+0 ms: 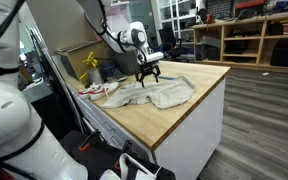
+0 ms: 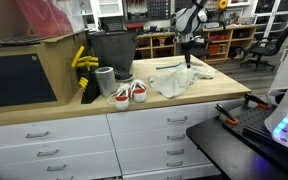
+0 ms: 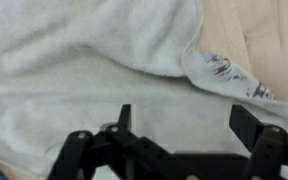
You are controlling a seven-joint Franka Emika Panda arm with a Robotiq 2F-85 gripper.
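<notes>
A crumpled light grey towel (image 1: pixel 156 93) lies on the wooden countertop (image 1: pixel 189 115); it also shows in an exterior view (image 2: pixel 179 80) and fills the wrist view (image 3: pixel 94 70). My gripper (image 1: pixel 148 76) hangs just above the towel's far part, fingers pointing down, also seen in an exterior view (image 2: pixel 188 60). In the wrist view the gripper (image 3: pixel 184 125) is open, its two black fingers spread wide over the cloth with nothing between them. A white shoe with red trim (image 1: pixel 97 90) lies beside the towel's end, seen in an exterior view as a pair (image 2: pixel 130 94).
A black bin (image 2: pixel 111 50), a grey cup (image 2: pixel 105 82) and yellow objects (image 2: pixel 82 60) stand at the back of the counter near a cardboard box (image 2: pixel 24 65). White drawers (image 2: pixel 144 135) sit below. Bare wood (image 3: pixel 269 40) shows beside the towel.
</notes>
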